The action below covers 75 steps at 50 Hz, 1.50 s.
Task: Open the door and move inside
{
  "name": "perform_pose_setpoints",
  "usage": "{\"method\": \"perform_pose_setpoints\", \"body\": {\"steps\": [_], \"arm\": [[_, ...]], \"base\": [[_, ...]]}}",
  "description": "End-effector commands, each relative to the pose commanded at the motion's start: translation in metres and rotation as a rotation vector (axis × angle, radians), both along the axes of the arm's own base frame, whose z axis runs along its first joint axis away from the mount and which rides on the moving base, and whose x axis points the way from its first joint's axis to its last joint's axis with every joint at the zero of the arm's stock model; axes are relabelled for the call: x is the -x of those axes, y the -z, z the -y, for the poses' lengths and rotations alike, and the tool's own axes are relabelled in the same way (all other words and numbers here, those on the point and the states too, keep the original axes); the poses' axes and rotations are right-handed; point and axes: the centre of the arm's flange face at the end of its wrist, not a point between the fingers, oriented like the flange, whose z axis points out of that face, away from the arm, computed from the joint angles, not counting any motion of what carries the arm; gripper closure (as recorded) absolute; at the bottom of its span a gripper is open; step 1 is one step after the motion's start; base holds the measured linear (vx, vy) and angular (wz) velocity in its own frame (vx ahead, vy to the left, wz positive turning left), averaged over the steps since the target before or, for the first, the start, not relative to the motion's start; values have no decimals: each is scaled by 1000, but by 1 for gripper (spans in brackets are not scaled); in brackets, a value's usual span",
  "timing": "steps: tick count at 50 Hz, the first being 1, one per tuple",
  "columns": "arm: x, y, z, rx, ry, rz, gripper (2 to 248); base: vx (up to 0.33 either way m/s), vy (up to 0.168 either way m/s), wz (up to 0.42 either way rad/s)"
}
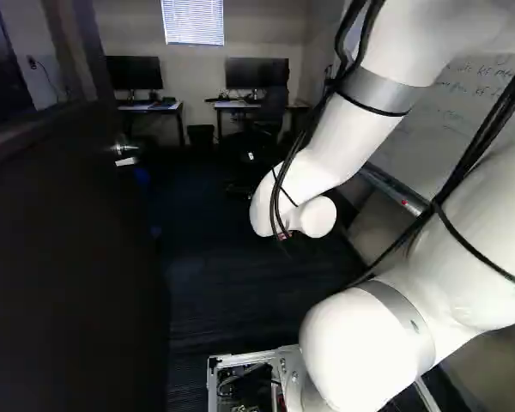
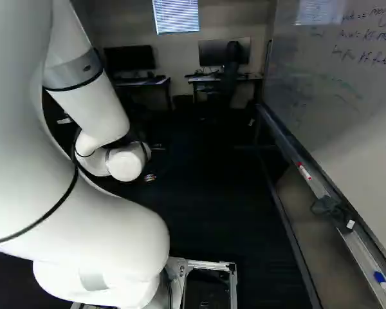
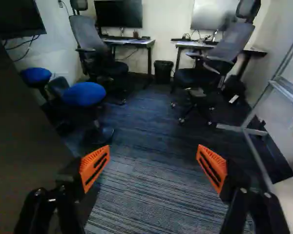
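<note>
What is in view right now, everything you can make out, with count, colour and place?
door: 1, dark, open, left of left base view
handle: 1, silvery, on the door's far edge
desks: 2, pale tops, far wall
desk monitors: 2, dark frames, one per desk
wall screen: 1, black, beyond the door
chairs: 2, dark grey, by the desks
stools: 2, blue seats, beyond the door
bin: 1, black, between the desks
window blind: 1, white, far wall
whiteboard: 1, white, right of right base view
markers: 2, red and blue ends, whiteboard ledge
arm: 1, white
gripper: 1, black, orange pads, open
</note>
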Motion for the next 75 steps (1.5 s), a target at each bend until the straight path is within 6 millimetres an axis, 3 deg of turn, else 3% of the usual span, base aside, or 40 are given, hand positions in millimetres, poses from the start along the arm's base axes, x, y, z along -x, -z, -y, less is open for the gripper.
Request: {"method": "perform_pose_setpoints", "body": {"steps": [75], "arm": [[0, 0, 0, 0, 0, 0, 3]], "base": [[212, 11, 25]]}}
